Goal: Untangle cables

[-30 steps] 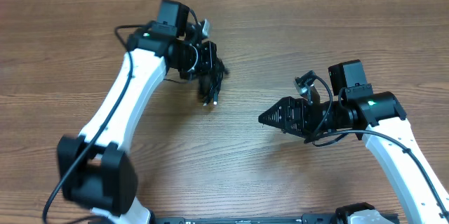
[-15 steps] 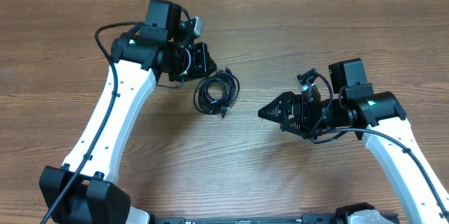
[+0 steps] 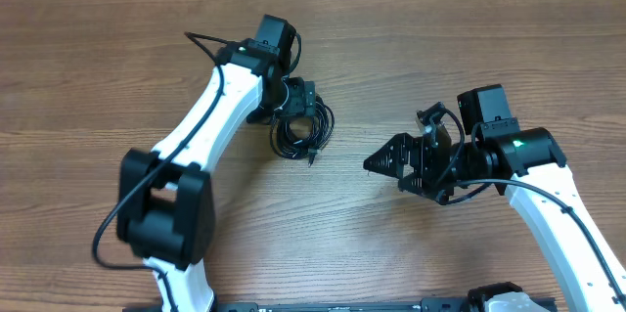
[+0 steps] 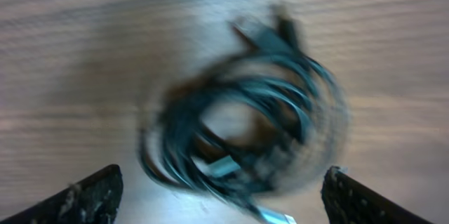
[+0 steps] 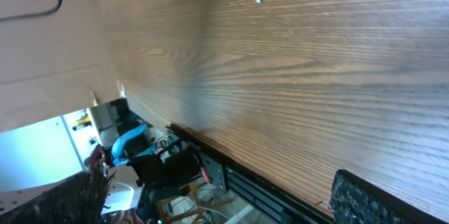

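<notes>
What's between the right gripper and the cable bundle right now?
Only bare table wood separates the right gripper from the cables; nothing lies on that stretch. The overhead view shows it best.

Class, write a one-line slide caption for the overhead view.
Left gripper, open, above the coiled cables on the wooden table; right gripper open, apart.

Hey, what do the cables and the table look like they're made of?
Cables: black, flexible rubbery or plastic jacket, slightly glossy; they curl in loose loops and catch light. Plug tip: silvery, probably metal. Table: brown wood grain with a low sheen; real wood or laminate, can't tell.
</notes>
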